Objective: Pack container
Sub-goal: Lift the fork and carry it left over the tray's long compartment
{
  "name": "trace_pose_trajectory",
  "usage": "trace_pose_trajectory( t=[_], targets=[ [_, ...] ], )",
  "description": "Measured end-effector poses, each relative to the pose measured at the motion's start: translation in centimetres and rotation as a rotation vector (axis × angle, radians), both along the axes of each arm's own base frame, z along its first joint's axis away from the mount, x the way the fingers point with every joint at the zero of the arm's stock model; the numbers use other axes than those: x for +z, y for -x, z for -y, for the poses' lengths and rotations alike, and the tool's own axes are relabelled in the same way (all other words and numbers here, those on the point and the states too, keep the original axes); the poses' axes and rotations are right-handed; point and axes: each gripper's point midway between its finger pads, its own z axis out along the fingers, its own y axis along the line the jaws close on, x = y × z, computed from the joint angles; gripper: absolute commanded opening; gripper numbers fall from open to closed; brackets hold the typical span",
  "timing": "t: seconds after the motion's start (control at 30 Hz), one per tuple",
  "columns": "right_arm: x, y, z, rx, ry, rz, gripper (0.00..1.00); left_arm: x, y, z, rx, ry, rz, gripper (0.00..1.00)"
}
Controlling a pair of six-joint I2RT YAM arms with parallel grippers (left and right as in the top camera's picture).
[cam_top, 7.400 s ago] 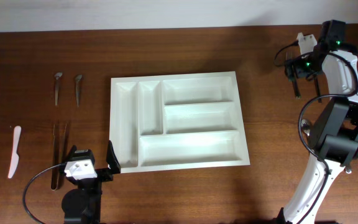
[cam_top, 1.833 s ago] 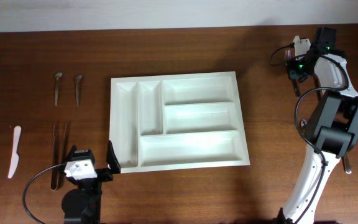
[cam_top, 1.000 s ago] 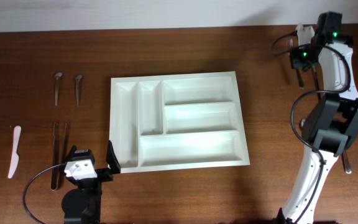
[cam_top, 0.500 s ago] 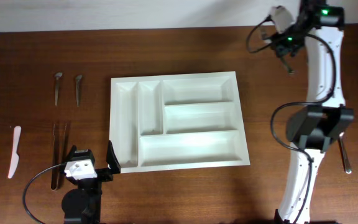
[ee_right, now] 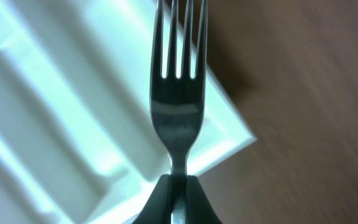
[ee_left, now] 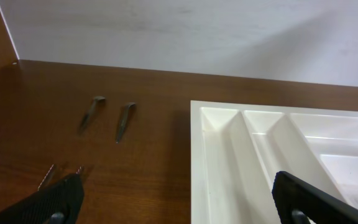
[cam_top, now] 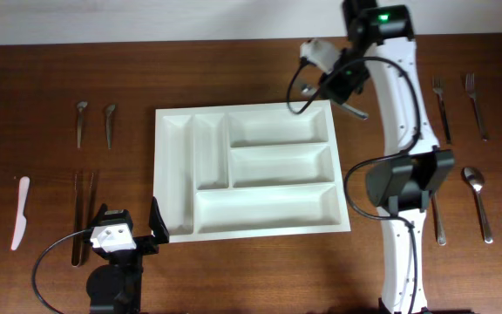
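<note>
While a fork (ee_right: pixel 178 118) is being gripped by the right hand (ee_right: pixel 179 183) over a corner of the tray (cam_top: pixel 268 229), the left hand (ee_left: pixel 179 202) is being held open.

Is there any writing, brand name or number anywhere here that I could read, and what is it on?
No text can be read. The white tray, the fork held by the right gripper and the cutlery on the table show no lettering, labels or numbers.

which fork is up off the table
The fork clamped in the right gripper, hanging by the container's far right corner. The other two forks lie flat on the table, farther right.
</note>
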Motion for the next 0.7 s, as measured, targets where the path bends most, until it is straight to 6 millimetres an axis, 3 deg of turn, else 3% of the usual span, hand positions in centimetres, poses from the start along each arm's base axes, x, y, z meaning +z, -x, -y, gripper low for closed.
trace_pose_trajectory(
  t=[0.07, 0.3, 0.7],
  targets=[
    [0.0, 1.3, -1.7, 0.078, -0.007, -0.027, 0.04, 0.0, 0.0, 0.0, 0.0, 0.0, 0.0, 0.99],
    [0.0, 2.4, -4.8, 0.23, -0.029, -0.009, 0.04, 0.0, 0.0, 0.0, 0.0, 0.0, 0.0, 0.99],
    [-3.2, 4.5, -6.5, 0.432, -0.028, -0.074, 0.04, 0.0, 0.0, 0.0, 0.0, 0.0, 0.0, 0.99]
  ],
)
